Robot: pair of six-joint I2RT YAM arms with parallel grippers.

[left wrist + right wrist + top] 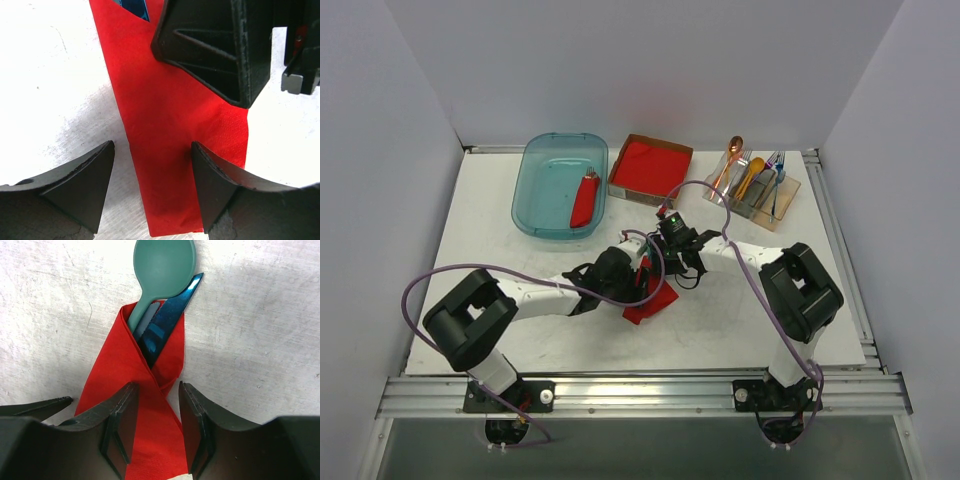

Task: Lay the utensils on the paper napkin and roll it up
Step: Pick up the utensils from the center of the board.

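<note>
The red paper napkin [652, 302] lies at mid-table, folded into a long strip [170, 130] around the utensils. In the right wrist view its flaps [150, 405] cross over a teal spoon [162, 265] and a blue knife-like piece [167, 322], whose heads stick out past the fold. My right gripper [157, 386] straddles the wrapped strip, jaws apart, a sliver of table showing beside one pad. The left gripper [152, 144] is open over the strip's other end, and its right finger [215, 185] overlaps the napkin's edge. A right-gripper finger [220, 50] shows ahead of it.
A teal bin [542, 210] at the back left holds a rolled red napkin [585, 200]. Beside it sits a cardboard-sided tray of red napkins [650, 167]. A clear holder [760, 190] with an orange spoon [733, 150] and other cutlery stands at the back right. Purple cables loop over both arms.
</note>
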